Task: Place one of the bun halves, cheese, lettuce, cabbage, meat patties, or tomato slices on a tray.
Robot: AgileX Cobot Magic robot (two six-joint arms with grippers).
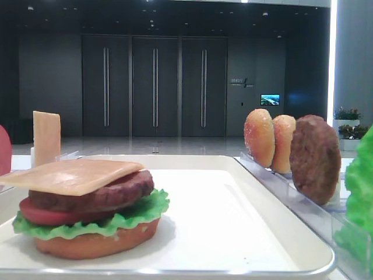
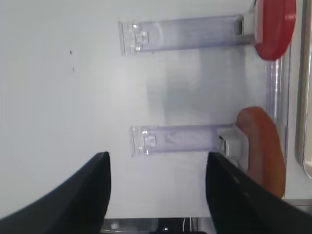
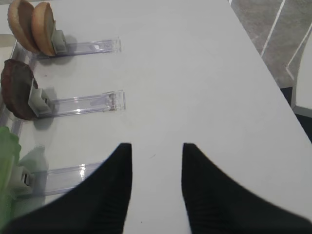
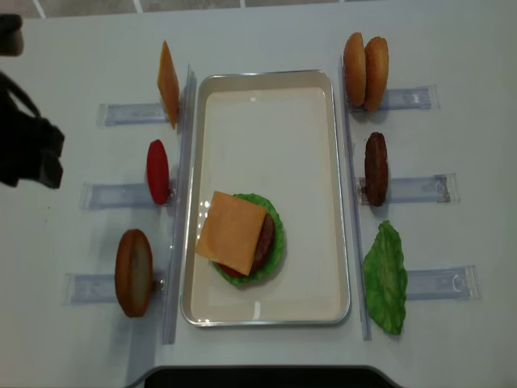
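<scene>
**Operator:** Nearest the low camera I have the stack on the tray: bun base, lettuce, tomato, patty, and the cheese lying flat on top, one corner overhanging. I read that as a burger built in order, so each layer rests on the last.

**Supervisor:** And your end effectors?

**Operator:** The left end effector has its fingers well apart with only bare bench between them; it holds nothing. The right end effector also stands parted and empty over the bench. Both sit clear of the tray, one on each side.

**Supervisor:** What is left to pick?

**Operator:** On the left, a bun half, a tomato slice and a spare cheese slice. On the right, a lettuce leaf, a second patty and two bun halves. They all stand on edge in clear holder strips, I judge so that fingers can close across the faces. A bun half looks the likely cap.

**Supervisor:** Any writing?

**Operator:** Nothing on the props or tray. Far back there is a wall sign beside the doors and a small lit screen, both too small to read.
</scene>
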